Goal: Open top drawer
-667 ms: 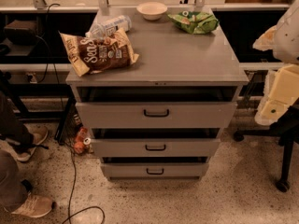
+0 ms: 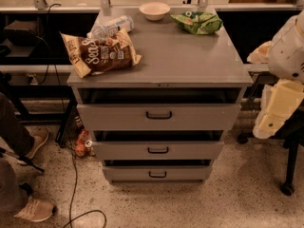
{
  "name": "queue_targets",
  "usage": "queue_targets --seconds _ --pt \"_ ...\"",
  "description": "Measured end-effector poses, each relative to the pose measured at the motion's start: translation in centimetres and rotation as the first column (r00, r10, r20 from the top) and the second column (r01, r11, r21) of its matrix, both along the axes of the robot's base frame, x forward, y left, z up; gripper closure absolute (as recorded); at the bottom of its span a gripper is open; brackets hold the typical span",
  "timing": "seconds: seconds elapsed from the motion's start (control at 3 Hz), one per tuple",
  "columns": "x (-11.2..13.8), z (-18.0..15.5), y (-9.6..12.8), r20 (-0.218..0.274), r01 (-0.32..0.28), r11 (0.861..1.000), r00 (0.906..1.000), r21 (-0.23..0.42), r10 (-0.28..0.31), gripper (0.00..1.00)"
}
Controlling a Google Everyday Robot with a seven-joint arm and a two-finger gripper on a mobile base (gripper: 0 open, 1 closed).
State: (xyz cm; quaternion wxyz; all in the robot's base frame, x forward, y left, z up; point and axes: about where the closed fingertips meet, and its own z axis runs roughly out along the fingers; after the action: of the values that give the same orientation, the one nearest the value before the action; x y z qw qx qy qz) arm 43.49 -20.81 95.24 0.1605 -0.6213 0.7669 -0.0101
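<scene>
The top drawer is the widest grey drawer front of the cabinet, with a small black bar handle at its centre. A dark gap shows between its front and the cabinet top. Two narrower grey drawers, the middle one and the bottom one, sit below it. My cream-coloured arm hangs at the right edge of the camera view. Its lower end with the gripper is to the right of the cabinet, level with the top drawer and apart from it.
On the cabinet top lie a brown snack bag, a water bottle, a white bowl and a green bag. A person's legs and shoes are at the left. Cables run over the floor.
My arm at the right has shifted slightly downward. The drawers and the things on the cabinet have not moved.
</scene>
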Motion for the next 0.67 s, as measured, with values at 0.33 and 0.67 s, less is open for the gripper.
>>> queue_targets --seconds 0.33,0.67 --pt "-1.1 -7.0 3.9 -0.02 -0.157 0.984 0.987 0.087 0.16 0.0" --pt "-1.6 -15.1 6.9 -0.02 -0.234 0.965 0.9711 0.121 0.238 0.0"
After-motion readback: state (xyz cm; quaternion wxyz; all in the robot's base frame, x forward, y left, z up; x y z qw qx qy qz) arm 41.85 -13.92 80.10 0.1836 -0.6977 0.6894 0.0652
